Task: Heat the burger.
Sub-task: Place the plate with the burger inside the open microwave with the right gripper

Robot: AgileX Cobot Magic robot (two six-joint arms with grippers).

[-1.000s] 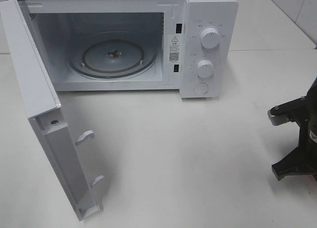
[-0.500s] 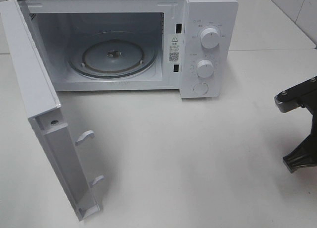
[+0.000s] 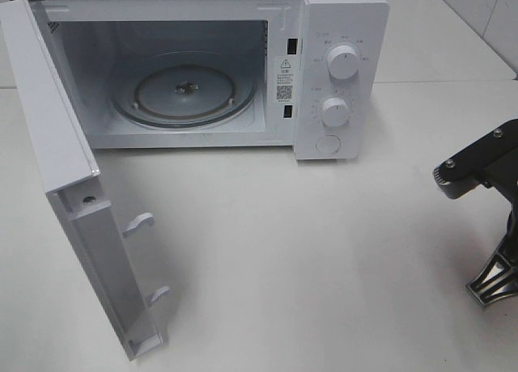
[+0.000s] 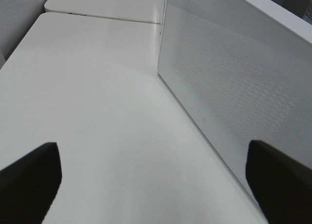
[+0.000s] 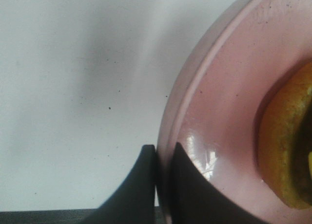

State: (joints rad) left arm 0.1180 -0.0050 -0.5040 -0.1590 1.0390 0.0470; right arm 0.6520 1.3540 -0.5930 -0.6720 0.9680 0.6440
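Observation:
The right wrist view shows my right gripper [image 5: 160, 156] shut on the rim of a pink plate [image 5: 229, 102], one finger on each side of the rim. The burger [image 5: 287, 146] lies on that plate; only a golden-brown edge of its bun shows. Neither the plate nor the burger shows in the high view, where just part of my right arm [image 3: 486, 218] reaches in at the right edge. My left gripper [image 4: 156, 185] stands open above the table with nothing between its fingertips [image 4: 29, 180].
A white microwave [image 3: 340, 32] stands at the back of the white table. Its door [image 3: 57, 162] swings wide open to the left, and a glass turntable [image 3: 184, 93] lies inside. The door's outer face [image 4: 234, 87] is close beside my left gripper.
My right arm has shifted at the right edge of the high view, its lower part moving right and down. The microwave and its door have not moved.

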